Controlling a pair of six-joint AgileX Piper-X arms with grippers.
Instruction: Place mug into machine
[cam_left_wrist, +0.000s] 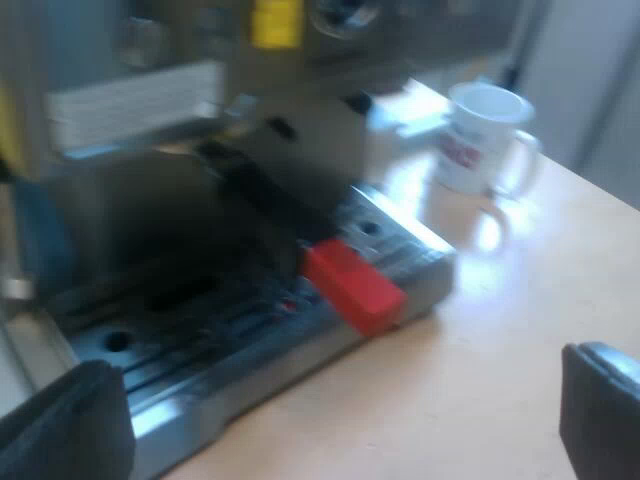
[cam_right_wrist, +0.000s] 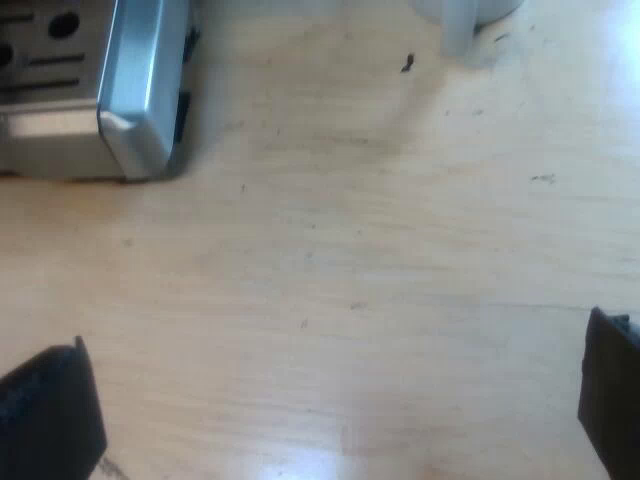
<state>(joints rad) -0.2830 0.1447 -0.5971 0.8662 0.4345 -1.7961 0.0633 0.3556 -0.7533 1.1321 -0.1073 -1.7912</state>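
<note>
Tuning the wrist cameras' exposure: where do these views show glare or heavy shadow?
Left wrist view: strong glare on the table beside the white mug; deep shadow at the front of the espresso machine, around the holder's red-ended handle. Right wrist view: the table is evenly lit, with a narrow shadow beside the drip tray corner and a faint sheen nearer the camera.

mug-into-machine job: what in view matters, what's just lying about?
Job: mug, on the table beside the espresso machine; drip tray; left gripper and right gripper, both open, empty.
Lying about: holder, locked in the machine's front, red end over the tray.
</note>
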